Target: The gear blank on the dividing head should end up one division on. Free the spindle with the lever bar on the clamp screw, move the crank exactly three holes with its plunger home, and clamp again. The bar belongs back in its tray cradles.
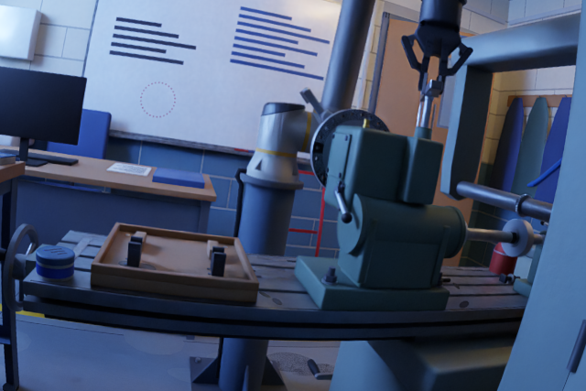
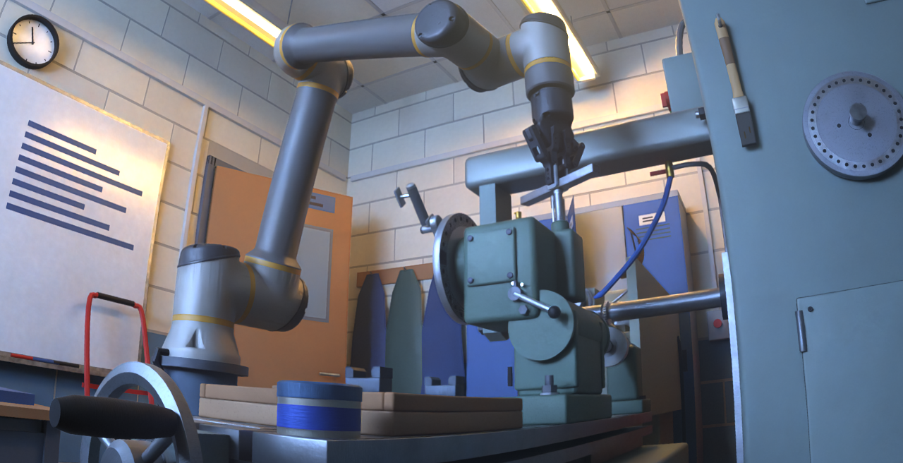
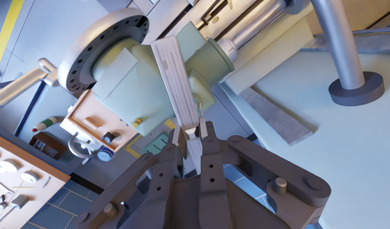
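The clamp screw (image 1: 424, 114) rises from the top of the green dividing head (image 1: 384, 197), its head hidden under the flat grey lever bar (image 2: 557, 183) seated across it. My gripper (image 3: 190, 134) hangs straight down over the screw and is closed on the middle of the lever bar (image 3: 177, 82), which from the side camera points almost end-on. The index plate (image 1: 331, 140) faces left on the head, with the crank handle (image 2: 415, 202) sticking up behind its rim. The gear blank (image 1: 519, 236) sits on the arbor at the right. The wooden tray (image 1: 175, 263) holds two dark cradles with nothing in them.
The milling machine's column (image 2: 808, 207) and overarm (image 2: 606, 151) stand close on the right, the overarm just behind my wrist. A blue tin (image 1: 55, 262) sits at the table's left end beside the tray. A handwheel (image 2: 132, 410) projects from the table's near end.
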